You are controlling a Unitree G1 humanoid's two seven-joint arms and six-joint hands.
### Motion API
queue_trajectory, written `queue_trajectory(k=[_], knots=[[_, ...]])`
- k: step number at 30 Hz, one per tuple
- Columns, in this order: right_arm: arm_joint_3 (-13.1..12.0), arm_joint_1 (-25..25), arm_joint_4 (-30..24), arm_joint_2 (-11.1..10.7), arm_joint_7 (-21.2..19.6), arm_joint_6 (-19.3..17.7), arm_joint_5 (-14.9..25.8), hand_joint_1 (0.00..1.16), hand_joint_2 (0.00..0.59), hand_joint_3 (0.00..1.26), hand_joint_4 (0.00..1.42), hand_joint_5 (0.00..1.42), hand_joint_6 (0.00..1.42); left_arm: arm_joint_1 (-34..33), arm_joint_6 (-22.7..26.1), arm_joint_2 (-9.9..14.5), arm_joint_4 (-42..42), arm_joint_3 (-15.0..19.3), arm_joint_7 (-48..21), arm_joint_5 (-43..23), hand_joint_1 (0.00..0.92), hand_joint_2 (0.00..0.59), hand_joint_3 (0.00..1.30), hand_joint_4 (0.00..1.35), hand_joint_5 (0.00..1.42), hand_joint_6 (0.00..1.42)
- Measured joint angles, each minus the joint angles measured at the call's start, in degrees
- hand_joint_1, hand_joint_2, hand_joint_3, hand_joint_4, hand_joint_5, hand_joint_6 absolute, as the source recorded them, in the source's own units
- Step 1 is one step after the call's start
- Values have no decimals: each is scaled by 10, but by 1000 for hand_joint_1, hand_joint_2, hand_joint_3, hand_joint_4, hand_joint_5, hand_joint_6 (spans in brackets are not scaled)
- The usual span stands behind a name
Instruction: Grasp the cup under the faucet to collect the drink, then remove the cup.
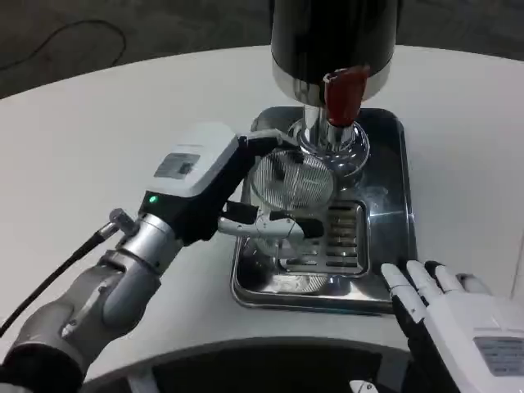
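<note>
1. a round white table (74, 123) fills the head view, its far edge curving against a dark floor where a thin cable lies at the upper left.
2. a black drink dispenser (332, 33) with a silver base stands at the far end of a steel drip tray (391, 205), a red tap lever (342, 94) jutting from its front over the faucet.
3. the steel drip tray sits on the table in front of the robot, with a slotted grate (344, 237) set into its near half.
4. the robot's left forearm comes in from the lower left, a black cable trailing off its wrist, and the left hand (221, 192) is clamped on a clear plastic cup (293, 184), fingers wrapped round its near side.
5. the clear plastic cup is held over the tray, just left of the faucet and the red lever, its rim tilted toward the camera; whether any drink is in it cannot be told.
6. the right hand (446, 315) hovers at the lower right, just beside the tray's near right corner, fingers spread apart and holding nothing.
</note>
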Motion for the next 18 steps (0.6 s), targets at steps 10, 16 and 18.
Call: queue_trajectory(k=[10,16,18], knots=[[-13,7,-2,9,0,-10,12,312,406,52,0,0,0,-45,12,-22,45,-24,35,1,501,154,1036,1255,1424,1424],[-24,14,-3,13,-7,-17,20,306,405,54,0,0,0,-56,14,-41,68,-40,44,1,501,155,1036,1255,1424,1424],[-28,16,-3,14,-7,-19,22,304,405,54,0,0,0,-60,14,-45,70,-45,47,1,501,155,1036,1255,1424,1424]])
